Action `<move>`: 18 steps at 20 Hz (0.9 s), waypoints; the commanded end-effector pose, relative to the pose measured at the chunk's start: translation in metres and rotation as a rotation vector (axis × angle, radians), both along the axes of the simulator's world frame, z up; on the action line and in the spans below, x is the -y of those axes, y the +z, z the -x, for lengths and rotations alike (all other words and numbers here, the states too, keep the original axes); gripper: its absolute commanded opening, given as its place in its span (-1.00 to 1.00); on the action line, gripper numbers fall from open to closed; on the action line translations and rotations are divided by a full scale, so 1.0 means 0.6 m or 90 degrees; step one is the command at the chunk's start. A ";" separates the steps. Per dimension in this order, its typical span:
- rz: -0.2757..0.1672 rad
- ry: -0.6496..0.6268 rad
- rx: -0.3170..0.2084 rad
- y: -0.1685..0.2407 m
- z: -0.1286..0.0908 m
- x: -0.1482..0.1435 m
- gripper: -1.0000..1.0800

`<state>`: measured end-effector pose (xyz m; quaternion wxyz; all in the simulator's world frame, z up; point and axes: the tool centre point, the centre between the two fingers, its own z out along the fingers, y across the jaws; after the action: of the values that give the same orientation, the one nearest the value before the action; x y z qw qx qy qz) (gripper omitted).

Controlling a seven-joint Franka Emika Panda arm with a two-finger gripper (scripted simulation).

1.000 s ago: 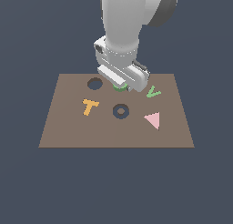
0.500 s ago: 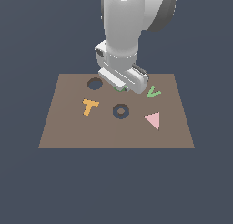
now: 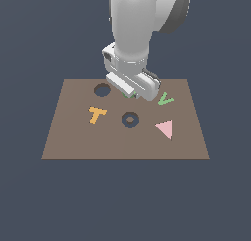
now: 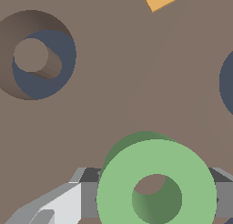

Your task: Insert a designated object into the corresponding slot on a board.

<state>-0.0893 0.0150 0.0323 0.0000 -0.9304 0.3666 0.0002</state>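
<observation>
The green ring (image 4: 157, 184) sits between my gripper's (image 4: 154, 199) grey fingers (image 4: 88, 198), which are shut on its two sides just above the brown board (image 4: 118, 91). In the exterior view the gripper (image 3: 129, 94) hangs over the board's (image 3: 73, 137) back middle, and only a sliver of the ring (image 3: 127, 94) shows under it. The slot (image 3: 130, 119), a dark ring recess with a brown centre dot, lies a short way in front of the gripper. The wrist view shows the slot (image 4: 38, 59) apart from the ring.
A plain dark round hole (image 3: 102, 90) lies to the exterior view's left of the gripper. An orange T (image 3: 97, 114), a green V (image 3: 165, 99) and a pink triangle (image 3: 164, 129) lie on the board. The arm's body rises above the board's back edge.
The arm's upper part has barely moved. The gripper stays over the board's back middle, still shut on the green ring.
</observation>
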 end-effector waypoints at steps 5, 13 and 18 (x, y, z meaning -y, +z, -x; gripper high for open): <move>0.000 0.004 0.000 0.002 0.000 0.001 -1.00; 0.000 0.053 0.000 0.002 -0.002 0.008 -1.00; 0.000 0.112 0.000 0.003 -0.004 0.017 -1.00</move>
<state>-0.0874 0.0067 0.0336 -0.0001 -0.9547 0.2977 0.0003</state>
